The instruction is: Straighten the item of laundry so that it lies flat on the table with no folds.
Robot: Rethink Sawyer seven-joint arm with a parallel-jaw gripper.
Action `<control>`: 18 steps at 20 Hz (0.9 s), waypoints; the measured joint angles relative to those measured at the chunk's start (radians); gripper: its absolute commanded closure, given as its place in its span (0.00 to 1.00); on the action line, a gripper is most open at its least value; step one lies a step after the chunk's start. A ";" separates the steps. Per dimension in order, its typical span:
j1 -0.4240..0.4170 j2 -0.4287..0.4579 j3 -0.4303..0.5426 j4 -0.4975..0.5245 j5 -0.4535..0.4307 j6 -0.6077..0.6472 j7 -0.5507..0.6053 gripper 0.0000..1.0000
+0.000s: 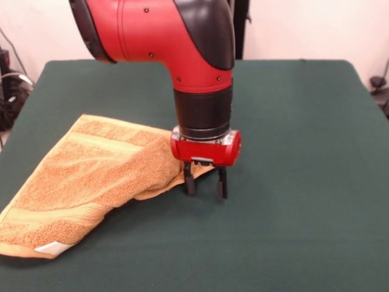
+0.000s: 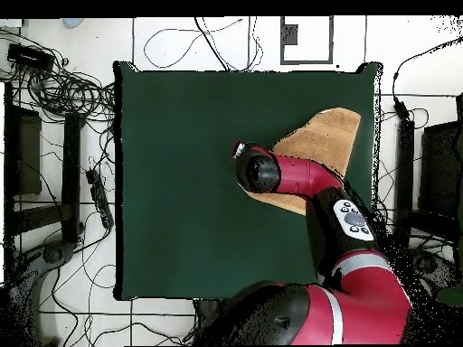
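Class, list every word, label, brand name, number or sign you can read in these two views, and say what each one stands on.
No text can be read in either view.
White care tag on the towel: looks blank, any print too small to read.
Grey panel on the robot arm: dark button marks only, no legible characters.

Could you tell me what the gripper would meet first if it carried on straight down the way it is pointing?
Probably the table. The gripper points down with open fingers just above the green cloth, beside the towel edge; one finger may catch that edge.
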 measured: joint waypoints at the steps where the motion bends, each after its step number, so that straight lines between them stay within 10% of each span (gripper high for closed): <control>1: -0.001 0.001 0.000 0.000 0.000 0.000 0.000 0.00; 18: 0.025 -0.005 -0.032 0.021 0.007 -0.053 0.000 0.00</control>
